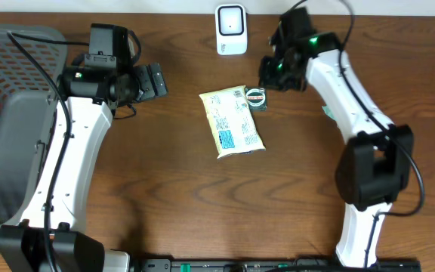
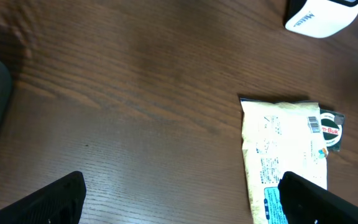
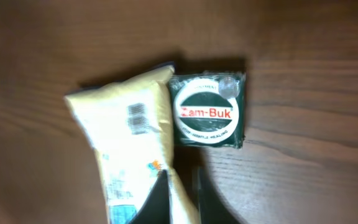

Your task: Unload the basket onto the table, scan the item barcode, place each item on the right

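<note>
- Right wrist view: our right gripper (image 3: 182, 174) has its jaws drawn together, with only a thin slit between the two dark fingers (image 3: 157, 202) at the bottom edge.
- We see nothing clamped in it. The picture is blurred, but it is well above the pouch rather than touching it.
- Directly past those fingers lies the pouch (image 3: 129, 137), pale yellow and flat on the table (image 3: 316, 74), with a small barcode (image 3: 138, 117) facing up near its top end.
- A dark green Zam-Buk box (image 3: 208, 112) sits right against the pouch's upper corner, with its round white label up.
- From overhead, we see the right arm reaching in from the right, its gripper hanging just beside the box on the side towards the scanner.
- The white scanner (image 1: 231, 29) stands at the far edge of the table, near the pouch and box but apart from them.
- Our left gripper (image 2: 183, 177) is spread wide and holds nothing. In its wrist view there is bare wood between its fingers, and the pouch lies under the right one.
- From overhead, that gripper sits well to the left of the pouch, pointing towards it.
- A grey mesh shape (image 1: 6, 113) fills the left edge of the overhead view, beyond the left arm.
</note>
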